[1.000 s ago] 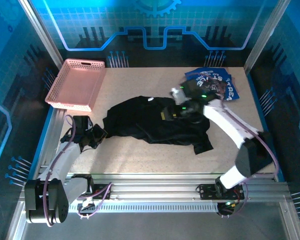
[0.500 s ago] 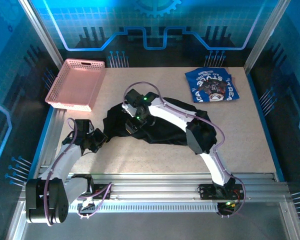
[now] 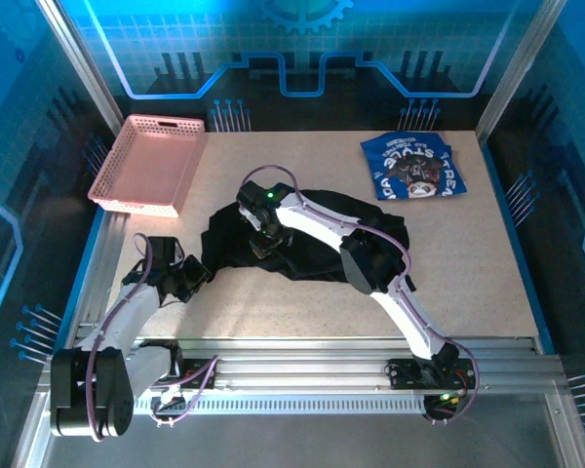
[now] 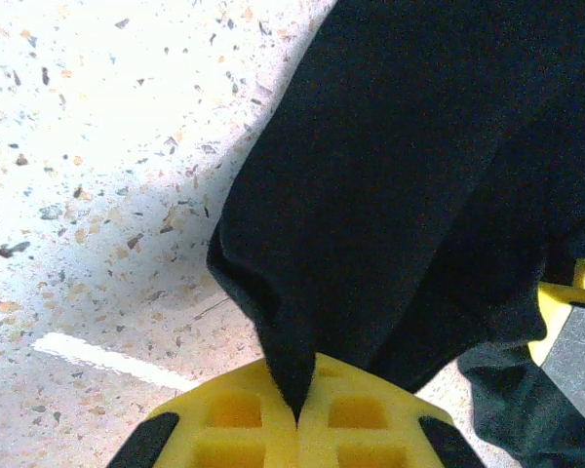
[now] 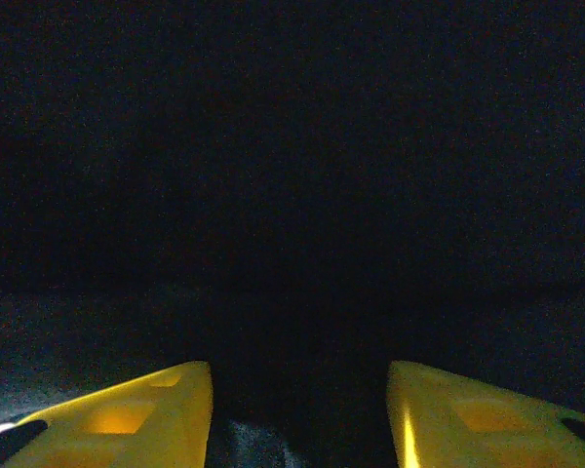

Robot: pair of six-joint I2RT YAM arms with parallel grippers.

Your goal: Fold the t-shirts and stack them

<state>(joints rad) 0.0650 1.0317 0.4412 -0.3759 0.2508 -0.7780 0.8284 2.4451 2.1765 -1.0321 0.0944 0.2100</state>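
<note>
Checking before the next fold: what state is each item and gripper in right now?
black t-shirt: unfolded, rumpled, one edge pinched.
blue t-shirt: folded, flat, far right.
pink lattice basket: upright, far-left corner.
left gripper: shut on black t-shirt.
right gripper: open over black t-shirt.

One black t-shirt [image 3: 229,244], one blue t-shirt [image 3: 414,168], one basket [image 3: 148,161].

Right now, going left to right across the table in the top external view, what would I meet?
pink basket → black t-shirt → blue t-shirt
</note>
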